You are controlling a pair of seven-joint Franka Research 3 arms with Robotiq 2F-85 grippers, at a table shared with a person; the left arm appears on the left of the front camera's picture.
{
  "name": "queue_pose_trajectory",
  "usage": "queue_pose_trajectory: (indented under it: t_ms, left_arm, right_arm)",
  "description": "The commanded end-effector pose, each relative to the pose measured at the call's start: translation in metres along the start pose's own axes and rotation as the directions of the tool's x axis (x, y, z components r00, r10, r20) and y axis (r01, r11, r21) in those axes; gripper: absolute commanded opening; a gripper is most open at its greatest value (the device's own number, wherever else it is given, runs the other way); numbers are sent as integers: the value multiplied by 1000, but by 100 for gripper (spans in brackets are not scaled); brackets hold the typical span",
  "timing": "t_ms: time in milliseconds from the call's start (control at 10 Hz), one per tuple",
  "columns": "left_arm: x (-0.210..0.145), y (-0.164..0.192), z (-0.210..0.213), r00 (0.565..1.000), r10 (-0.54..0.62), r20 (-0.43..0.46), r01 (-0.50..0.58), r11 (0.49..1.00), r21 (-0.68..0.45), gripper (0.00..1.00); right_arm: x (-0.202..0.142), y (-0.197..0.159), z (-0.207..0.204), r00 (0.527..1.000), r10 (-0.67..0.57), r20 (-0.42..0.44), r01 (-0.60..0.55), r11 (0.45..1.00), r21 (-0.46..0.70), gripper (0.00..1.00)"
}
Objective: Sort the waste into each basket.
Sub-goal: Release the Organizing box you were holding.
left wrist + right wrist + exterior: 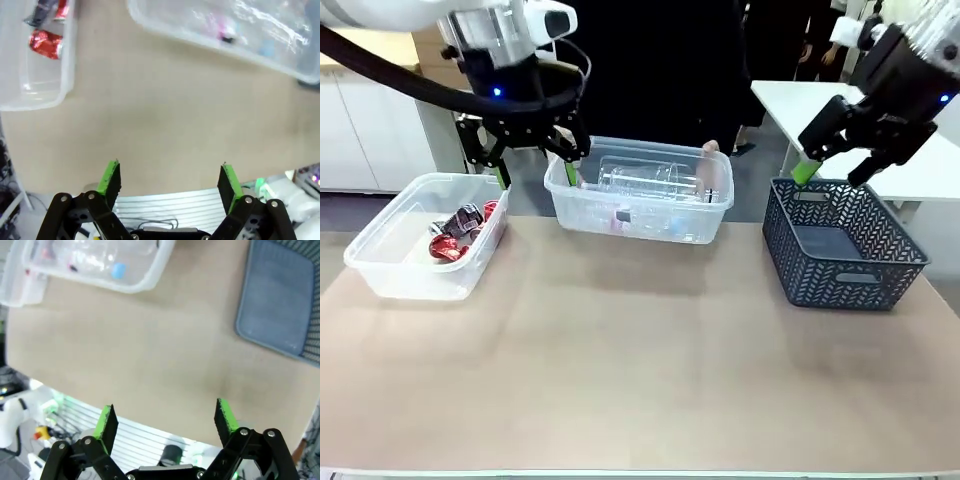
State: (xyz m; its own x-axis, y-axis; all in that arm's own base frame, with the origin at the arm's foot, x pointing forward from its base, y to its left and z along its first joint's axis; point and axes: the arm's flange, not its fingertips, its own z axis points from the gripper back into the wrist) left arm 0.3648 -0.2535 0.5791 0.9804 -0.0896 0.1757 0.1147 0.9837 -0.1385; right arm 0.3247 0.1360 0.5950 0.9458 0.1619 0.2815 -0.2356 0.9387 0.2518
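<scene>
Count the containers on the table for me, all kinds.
3. A clear tub holding crushed cans sits at the robot's left, a second clear tub holding clear bottles at the middle far edge, and a dark lattice basket at the right.

We have three containers in a row along the far half of the tabletop (620,360). Left tub (390,268) holds the cans (460,230). Middle tub (710,215), a bit farther back, holds the bottles (645,180). Basket (840,285) sits at the right, well apart from the left tub. A person stands behind the middle tub.
</scene>
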Motion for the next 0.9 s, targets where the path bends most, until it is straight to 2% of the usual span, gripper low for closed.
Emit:
queue_pose_trajectory:
  t_ms: [0,100,200,300,400,500,700,800]
  left_arm:
    - [-13,28,18,984,-166,-60,140,943,-301,100]
    - [-23,58,31,973,-228,-43,168,817,-551,100]
    - [-31,93,42,963,-264,53,209,609,-765,100]
    - [-32,118,43,962,-254,98,214,480,-851,100]
    - [-31,138,39,973,-182,139,197,352,-915,100]
    - [-33,156,36,984,-87,157,175,273,-946,100]
    - [-41,182,35,984,45,173,164,155,-974,100]
    - [-42,189,33,984,105,147,131,146,-981,100]
  right_arm:
    - [-4,-15,18,982,-169,79,128,917,377,100]
    - [-8,-37,38,938,-346,13,261,731,631,100]
    - [-17,-60,52,860,-511,16,296,522,800,100]
    - [-25,-77,56,805,-593,7,302,420,856,100]
    - [-31,-94,55,772,-635,-28,320,351,880,100]
    - [-37,-105,52,756,-652,-52,354,341,871,100]
    - [-51,-124,48,718,-692,-74,380,301,875,100]
    - [-55,-130,47,700,-713,-46,357,294,886,100]
